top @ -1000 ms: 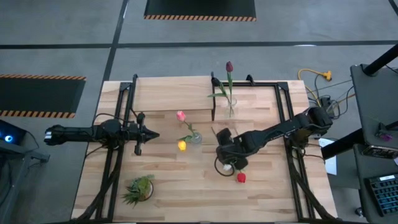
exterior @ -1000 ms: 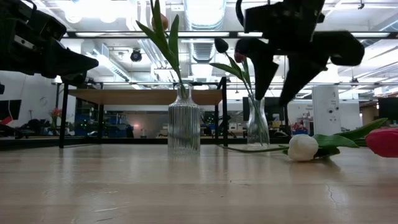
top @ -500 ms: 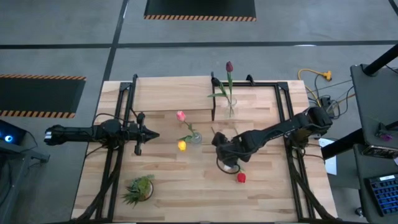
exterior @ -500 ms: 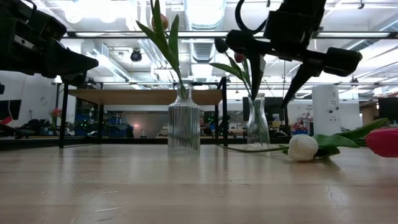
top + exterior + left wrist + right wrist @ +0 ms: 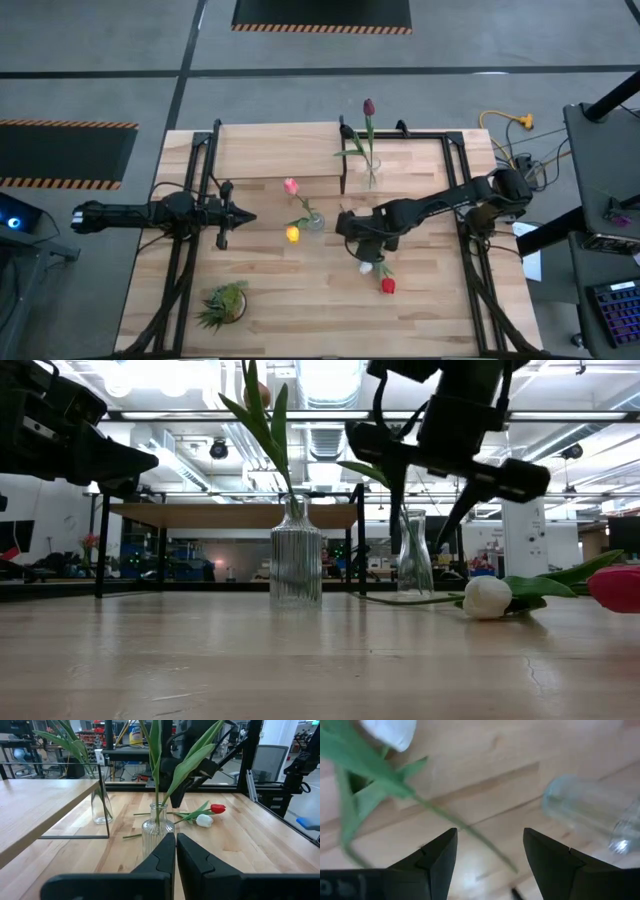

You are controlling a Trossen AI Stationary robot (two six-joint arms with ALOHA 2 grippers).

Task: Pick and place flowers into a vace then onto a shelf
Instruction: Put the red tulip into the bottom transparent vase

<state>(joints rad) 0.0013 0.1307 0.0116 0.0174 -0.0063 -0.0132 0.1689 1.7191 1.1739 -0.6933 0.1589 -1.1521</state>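
A ribbed glass vase (image 5: 315, 221) stands mid-table and holds a pink tulip (image 5: 291, 186) and a yellow tulip (image 5: 292, 234). A slimmer vase (image 5: 372, 168) with a maroon tulip (image 5: 368, 106) stands beside the pale shelf (image 5: 270, 150). A white tulip (image 5: 366, 267) and a red tulip (image 5: 388, 286) lie flat on the table. My right gripper (image 5: 350, 228) hangs open above the table, between the ribbed vase and the white tulip, pointing steeply down; its wrist view shows the white head (image 5: 390, 732) and green stem (image 5: 445, 815) below it. My left gripper (image 5: 248, 216) waits shut at the left.
A spiky green tuft plant (image 5: 225, 303) sits near the table's front left. Black frame rails (image 5: 465, 190) run along both sides of the table. Bare planks lie between the ribbed vase and the near edge.
My right gripper has barely moved but has rolled about its own axis while staying open. The white tulip, partly covered before, now shows in the high view.
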